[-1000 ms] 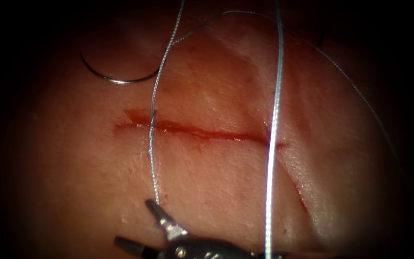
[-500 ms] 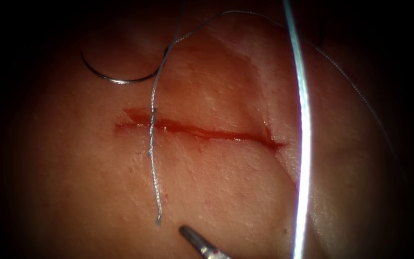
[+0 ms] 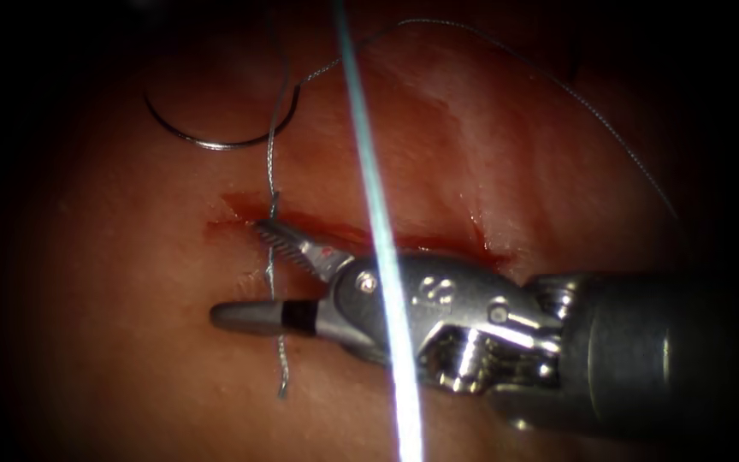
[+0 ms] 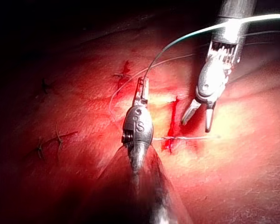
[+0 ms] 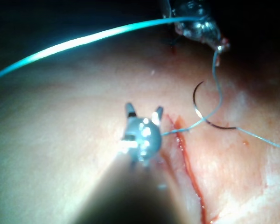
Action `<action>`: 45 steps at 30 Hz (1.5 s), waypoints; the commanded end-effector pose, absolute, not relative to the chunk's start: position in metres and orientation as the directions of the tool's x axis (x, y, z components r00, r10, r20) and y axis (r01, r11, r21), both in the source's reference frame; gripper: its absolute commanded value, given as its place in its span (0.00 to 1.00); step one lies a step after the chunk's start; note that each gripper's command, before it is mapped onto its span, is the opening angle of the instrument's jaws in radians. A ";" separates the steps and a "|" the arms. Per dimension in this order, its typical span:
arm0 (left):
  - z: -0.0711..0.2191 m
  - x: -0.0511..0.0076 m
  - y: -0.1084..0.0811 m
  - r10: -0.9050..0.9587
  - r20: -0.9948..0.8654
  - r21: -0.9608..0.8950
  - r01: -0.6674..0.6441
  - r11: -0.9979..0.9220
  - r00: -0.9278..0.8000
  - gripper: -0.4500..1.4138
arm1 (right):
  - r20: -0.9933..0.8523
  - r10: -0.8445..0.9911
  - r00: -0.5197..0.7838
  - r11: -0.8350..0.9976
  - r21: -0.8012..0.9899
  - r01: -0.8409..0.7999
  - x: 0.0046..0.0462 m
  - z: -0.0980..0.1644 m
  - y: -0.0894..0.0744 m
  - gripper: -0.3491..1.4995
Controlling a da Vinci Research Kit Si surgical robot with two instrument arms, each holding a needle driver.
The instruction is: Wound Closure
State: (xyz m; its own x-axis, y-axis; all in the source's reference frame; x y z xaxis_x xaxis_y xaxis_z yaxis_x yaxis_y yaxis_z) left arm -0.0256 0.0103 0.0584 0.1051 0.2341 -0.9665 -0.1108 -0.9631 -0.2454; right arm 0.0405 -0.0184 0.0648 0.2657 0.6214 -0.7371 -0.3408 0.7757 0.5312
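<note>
Right tool [image 3: 254, 269] now over cut [image 3: 438, 244], fingers apart, needle [image 3: 207, 141] lying free

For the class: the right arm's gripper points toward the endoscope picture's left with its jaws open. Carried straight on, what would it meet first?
Most likely the short thread tail, which runs between the open jaws of the right gripper at the cut; depth is uncertain. Beyond lies bare tissue.

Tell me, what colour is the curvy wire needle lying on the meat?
Shiny silver-grey, the thin curved metal needle; clearest in the endoscope view.

silver right tool [image 3: 268, 272], serrated jaw, black band, round screws, dark shaft.
</note>
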 end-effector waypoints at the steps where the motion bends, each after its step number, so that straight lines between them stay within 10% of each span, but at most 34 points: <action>1: 0.059 -0.0261 0.010 0.236 -0.966 -0.247 -0.115 -0.962 0.105 0.00 | -0.744 0.613 0.264 0.782 0.525 -0.337 0.0421 0.067 -0.018 0.60; 21: 0.059 -0.0253 0.001 0.289 -0.947 -0.310 -0.158 -0.938 0.143 0.00 | -0.838 0.536 0.102 0.804 0.470 -0.364 0.0439 0.074 -0.012 0.36; 45: 0.065 -0.0225 -0.002 0.307 -0.941 -0.331 -0.184 -0.926 0.143 0.00 | -0.761 0.632 -0.148 0.731 0.649 -0.213 0.0424 0.070 -0.009 0.38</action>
